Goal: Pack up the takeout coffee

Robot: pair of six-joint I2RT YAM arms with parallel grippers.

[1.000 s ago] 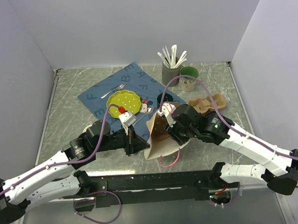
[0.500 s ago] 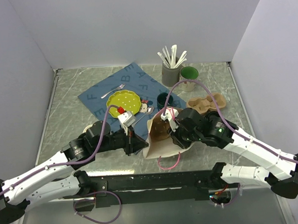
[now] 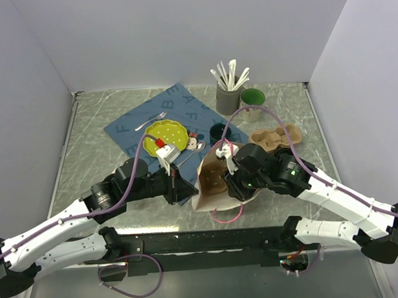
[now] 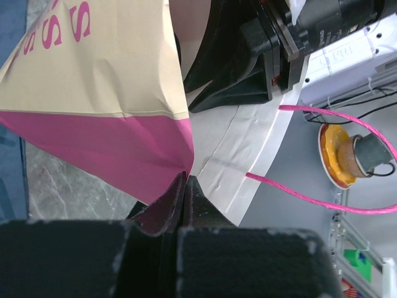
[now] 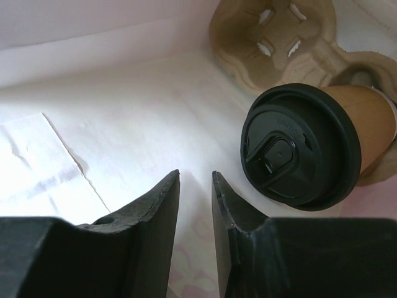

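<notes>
Inside the mouth of the bag (image 3: 208,200), which stands upright on the tabletop (image 3: 92,148), the cup (image 5: 372,124) is seen tipped over on the white paper lining. Its black lid (image 5: 291,152) is turned toward the right wrist camera, and its brown wall is either touching or just beside a cardboard carrier (image 5: 279,37); which of the two cannot be told. The right tool (image 5: 195,180) is held just beside the lid, its fingers a narrow gap apart with nothing between them, so the cup is not gripped. The left tool (image 4: 186,181) is clenched on the bag's edge, where tan and pink paper is pinched between its fingers, and the mouth is judged to be propped open by that hold. The cup is judged to be light and thin-walled, so the paper can be expected to dent under a hard squeeze. Whether liquid is inside cannot be told, so it is best treated as spillable. The lid is smooth plastic, likely slippery and only pressed on, so a pull taken there could pop it off. A hold is better taken across the brown wall just below the lid rim, where the paper is stiffened, with modest pressure. The bag itself is limp and easily creased.
</notes>
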